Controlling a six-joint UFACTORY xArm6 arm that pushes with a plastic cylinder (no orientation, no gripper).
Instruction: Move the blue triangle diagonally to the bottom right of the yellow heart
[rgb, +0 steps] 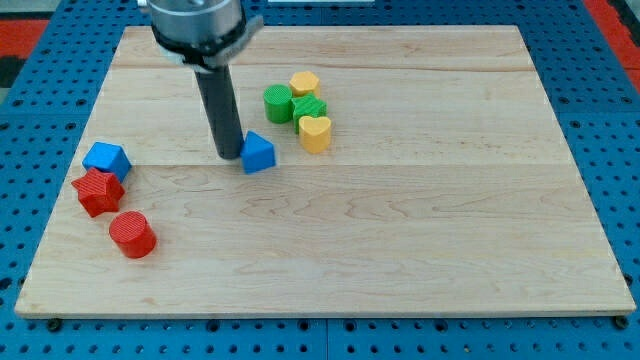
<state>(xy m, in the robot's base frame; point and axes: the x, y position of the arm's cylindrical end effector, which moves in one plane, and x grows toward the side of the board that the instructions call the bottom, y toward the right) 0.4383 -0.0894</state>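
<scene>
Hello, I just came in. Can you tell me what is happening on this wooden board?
My tip sits right against the view's left side of the blue triangle, ready to push it. The yellow heart lies up and to the view's right of the triangle, beside two green blocks. The triangle is not yet at the heart's bottom right.

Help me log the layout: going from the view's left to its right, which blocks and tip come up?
Red star → blue cube → red cylinder → my tip → blue triangle → yellow heart.
</scene>
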